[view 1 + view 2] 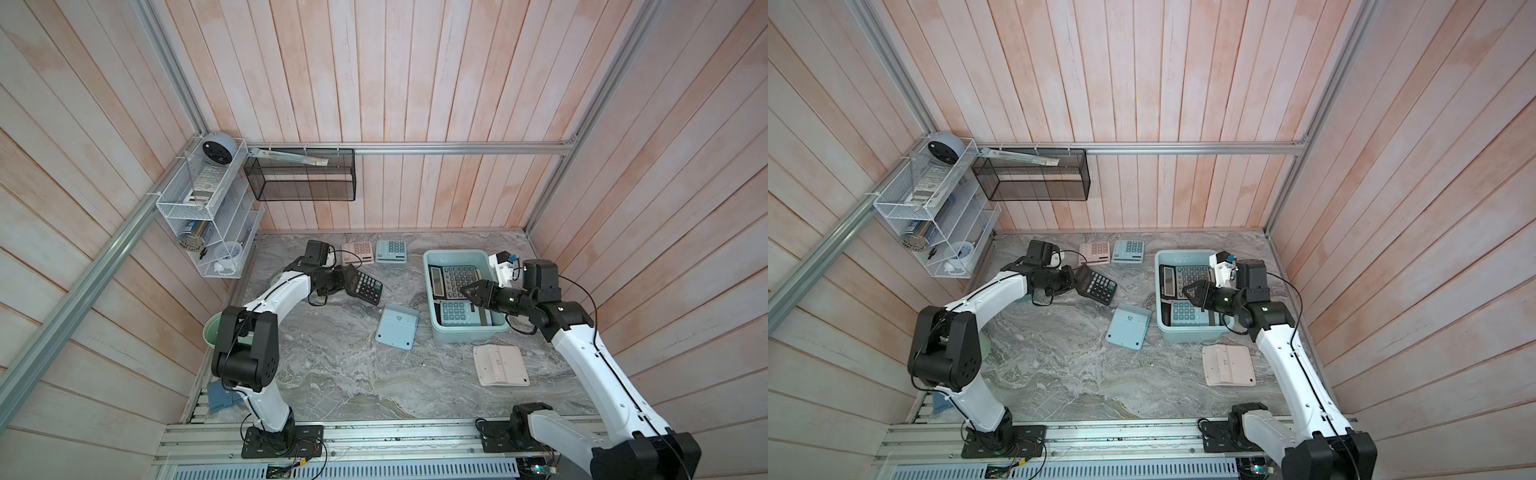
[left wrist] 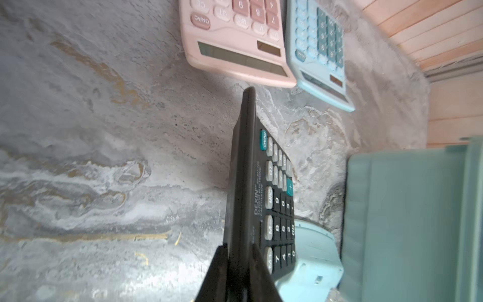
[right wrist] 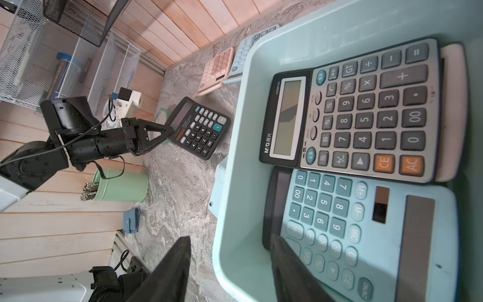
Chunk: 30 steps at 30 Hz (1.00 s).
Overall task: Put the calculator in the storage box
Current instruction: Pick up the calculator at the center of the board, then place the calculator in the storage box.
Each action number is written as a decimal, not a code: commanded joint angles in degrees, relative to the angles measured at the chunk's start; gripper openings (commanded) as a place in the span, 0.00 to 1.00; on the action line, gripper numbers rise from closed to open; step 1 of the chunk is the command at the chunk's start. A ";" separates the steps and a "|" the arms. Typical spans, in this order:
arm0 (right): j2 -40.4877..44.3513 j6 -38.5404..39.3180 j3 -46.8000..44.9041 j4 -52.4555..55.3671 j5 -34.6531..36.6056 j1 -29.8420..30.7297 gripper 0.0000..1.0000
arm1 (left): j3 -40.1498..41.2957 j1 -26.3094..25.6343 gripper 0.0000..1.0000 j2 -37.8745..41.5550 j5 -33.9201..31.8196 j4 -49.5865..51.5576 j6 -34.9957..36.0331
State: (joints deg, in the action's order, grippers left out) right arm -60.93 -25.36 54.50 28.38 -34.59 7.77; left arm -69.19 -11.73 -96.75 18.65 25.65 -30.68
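Note:
My left gripper [image 1: 347, 279] is shut on the display end of a black calculator [image 1: 365, 286], left of the table's middle. The left wrist view shows the calculator [image 2: 248, 183] edge-on, pinched between my fingers [image 2: 222, 261]. It is tilted, gripped end up; whether its far end touches the table I cannot tell. The storage box [image 1: 469, 335] is a pale teal tub on the right, holding a large grey calculator [image 1: 455, 280] and a blue one [image 1: 457, 313]. My right gripper [image 1: 469, 297] hovers open and empty over the box, its jaws well above the calculators.
A pink calculator [image 1: 357, 252] and a blue one [image 1: 390, 251] lie by the back wall. A blue calculator [image 1: 397, 325] lies face down left of the box, a pink one [image 1: 500, 365] in front of it. A green pen cup [image 1: 212, 332] stands at the left edge.

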 commanded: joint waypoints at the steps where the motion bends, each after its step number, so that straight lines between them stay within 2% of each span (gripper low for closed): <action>1: 0.87 -2.46 -0.97 -2.47 -2.88 -0.21 0.56 | 3.95 0.03 0.00 6.40 0.05 -6.69 -9.13; 8: 0.94 -6.25 -1.63 -6.35 -6.53 -0.21 0.60 | 13.54 -2.07 0.00 18.25 3.11 -16.26 -20.34; 16: 0.20 -11.91 -3.74 -13.06 -10.80 -0.20 0.64 | 25.56 -10.84 0.00 29.30 -0.83 -32.06 -34.09; 24: -0.86 -16.58 -5.98 -19.04 -13.39 -0.12 0.68 | 29.28 -23.28 0.00 32.88 -11.39 -40.46 -36.64; 30: -1.56 -21.03 -7.89 -25.31 -16.38 0.04 0.70 | 29.64 -29.13 0.00 31.78 -15.16 -44.61 -36.30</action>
State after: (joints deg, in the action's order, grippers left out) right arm -62.24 -43.07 47.77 8.71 -48.05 7.77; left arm -40.14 -39.31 -65.14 7.27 -12.56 -66.72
